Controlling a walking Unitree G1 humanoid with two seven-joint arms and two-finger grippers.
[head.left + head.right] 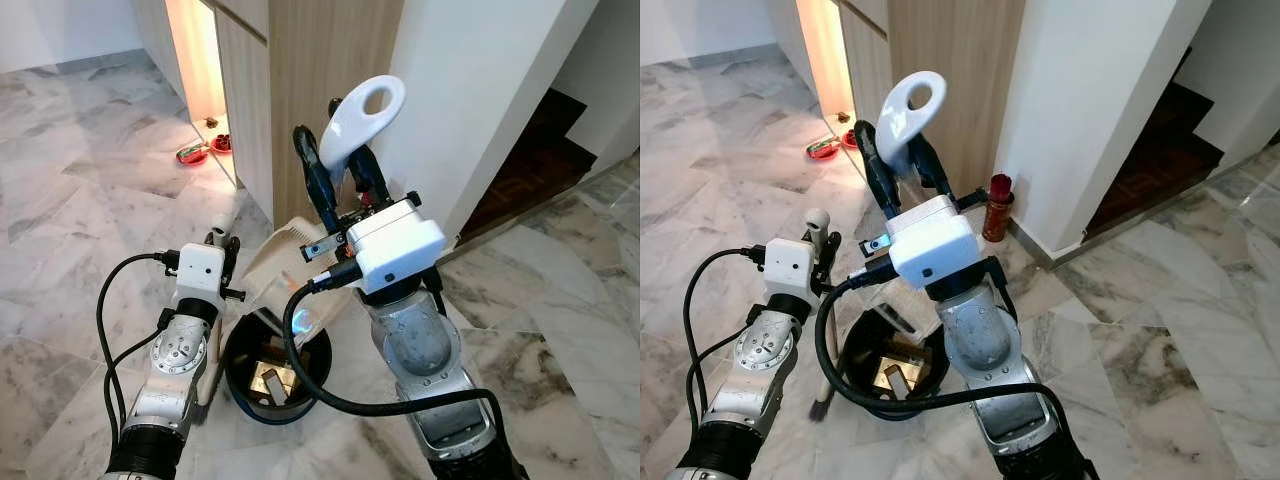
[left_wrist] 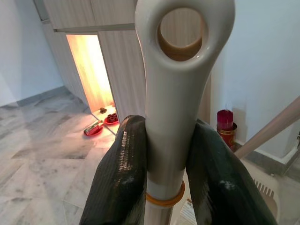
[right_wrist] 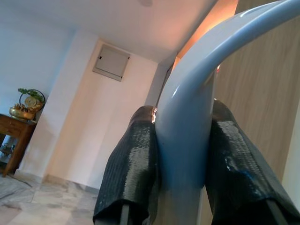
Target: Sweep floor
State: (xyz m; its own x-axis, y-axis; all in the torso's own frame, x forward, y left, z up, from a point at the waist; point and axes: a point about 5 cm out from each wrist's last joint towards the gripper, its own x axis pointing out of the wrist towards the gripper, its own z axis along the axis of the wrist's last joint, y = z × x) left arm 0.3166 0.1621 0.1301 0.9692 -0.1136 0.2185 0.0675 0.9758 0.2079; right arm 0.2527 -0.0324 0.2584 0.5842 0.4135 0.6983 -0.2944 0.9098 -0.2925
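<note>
I judge sweeping nearly complete: my right gripper (image 1: 345,165) clamps the dustpan handle (image 1: 362,115), tipping the dustpan (image 1: 285,250) over the black bin (image 1: 240,385), while my left gripper (image 2: 164,159) clamps the broom handle (image 2: 176,93).

Dustpan (image 1: 285,250) mostly hidden behind right arm. Bin (image 1: 240,352) contents too small to identify. Red items (image 1: 192,153) by lit cabinet too small to tell. Broom handle (image 2: 173,93) cut off at bottom edge.
</note>
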